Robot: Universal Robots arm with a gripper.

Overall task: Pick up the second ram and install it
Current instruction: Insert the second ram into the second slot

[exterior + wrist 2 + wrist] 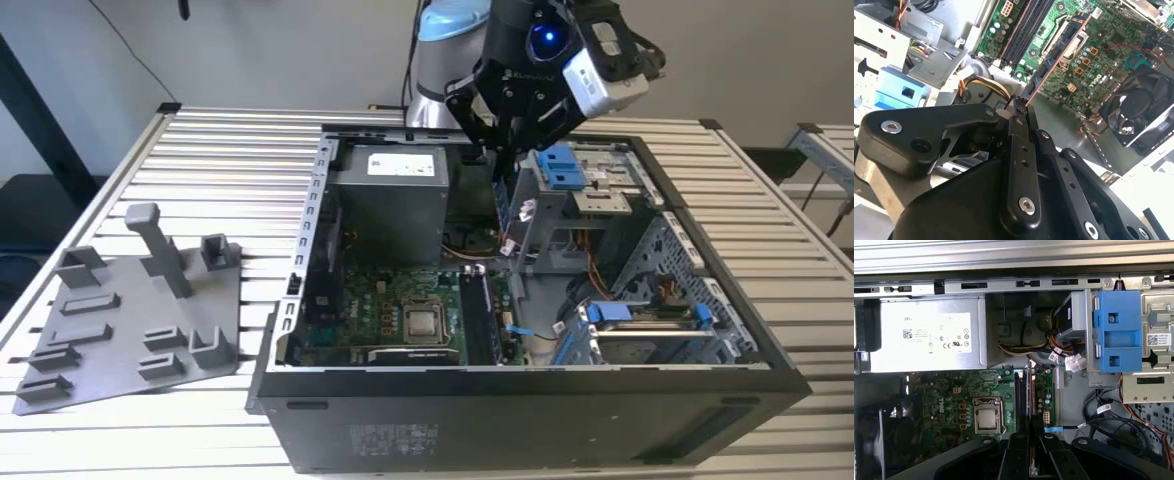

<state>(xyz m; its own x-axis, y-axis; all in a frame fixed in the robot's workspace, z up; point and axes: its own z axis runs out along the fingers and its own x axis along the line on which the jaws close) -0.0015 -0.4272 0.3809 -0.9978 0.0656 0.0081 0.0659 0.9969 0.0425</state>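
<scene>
**Item: second ram** point(1056, 59). Thin stick pinched edge-on at one end between the pressed-together fingers of the gripper point(1019, 107), with its long body projecting beyond the fingertips. It hangs straight down from the gripper point(501, 150), presumably so the contact edge can meet a slot squarely. It is held above the board, not yet seated.

**Directly beyond the fingertips:** memory slots point(1018, 395), long, black and parallel. In the first wrist view the ram point(1030, 390) lines up with them lengthwise. Whether a slot is already filled cannot be told.

**Container: computer case** point(534, 420), lying open side up beneath the gripper. Contents:
- motherboard point(954, 400), green, flat on the case floor
- processor point(988, 415), just beside the slots
- power supply point(929, 335), a grey box against the far wall
- cooling fan point(1139, 110), black
- drive bracket point(1116, 330), blue, on the opposite side of the slots from the processor, with loose cabling near it

**Outside the case, well apart from the gripper:** fixture plate point(134, 320), grey and pegged, on the slatted table point(200, 150).
</scene>
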